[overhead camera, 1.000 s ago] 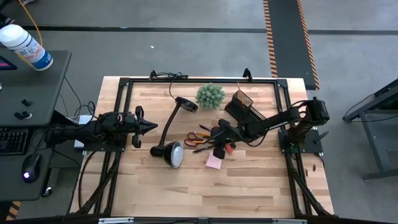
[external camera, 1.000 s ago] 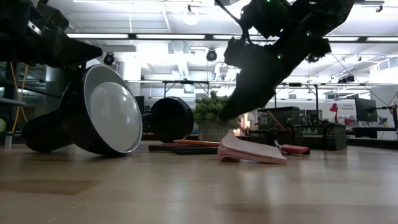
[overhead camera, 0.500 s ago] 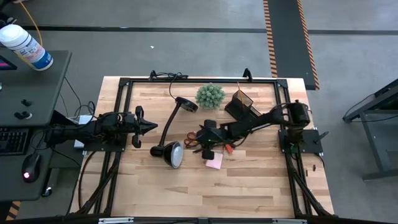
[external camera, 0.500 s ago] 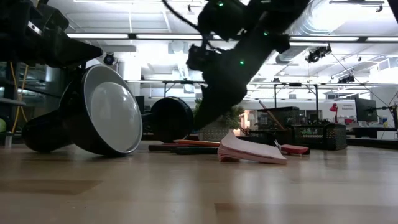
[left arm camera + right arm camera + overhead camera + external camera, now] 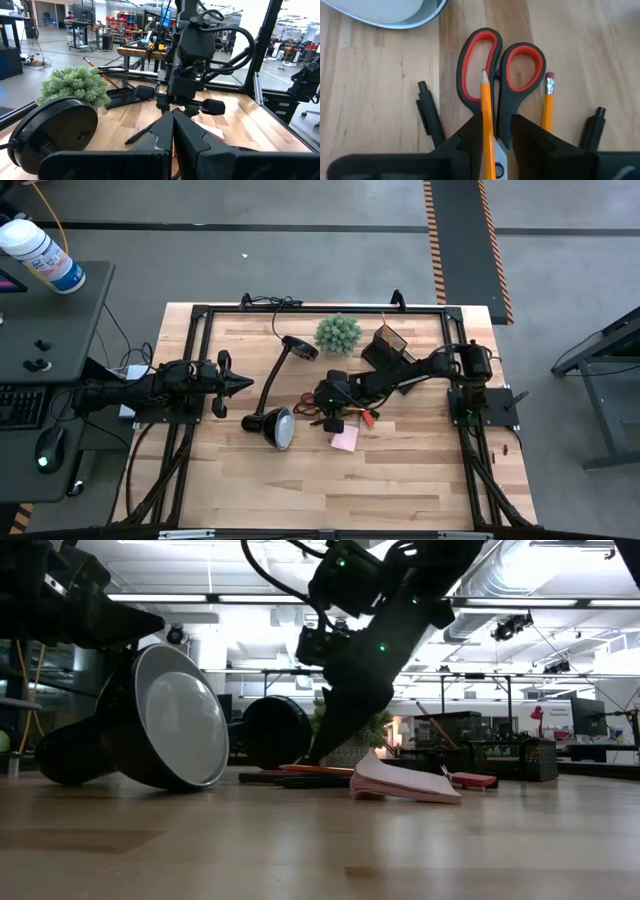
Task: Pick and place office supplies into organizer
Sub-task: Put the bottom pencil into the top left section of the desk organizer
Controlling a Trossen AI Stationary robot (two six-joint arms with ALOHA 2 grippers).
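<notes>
Dark left claw (image 5: 240, 384) — parked at the counter's (image 5: 400, 480) left side, fingers pressed together, nothing in them, well apart from the supplies.

Lamp (image 5: 278, 427) — lying on its side between the left claw and the cluster; not a task item.

Red-handled scissors (image 5: 495, 75) — flat on the wood, long axis in line with the right claw's reach, handle loops pointing away from it toward the lamp shade, blades passing under the fingers.

Orange pencil (image 5: 487, 125) — lies over the scissors along the same axis; the right claw (image 5: 333, 412) straddles it, one finger on either side, part-way apart. Whether the pads already touch it cannot be told.

Second orange pencil (image 5: 547, 105), two dark pens (image 5: 430, 112) — flanking, roughly parallel.

Pink sticky-note pad (image 5: 345, 440) — just beside the right claw, toward the counter's front edge.

Organizer (image 5: 392, 350) — behind the right claw, toward the counter's far right. Right arm is clearly the nearer one; closing across the shared axis should take the pencil alone.
</notes>
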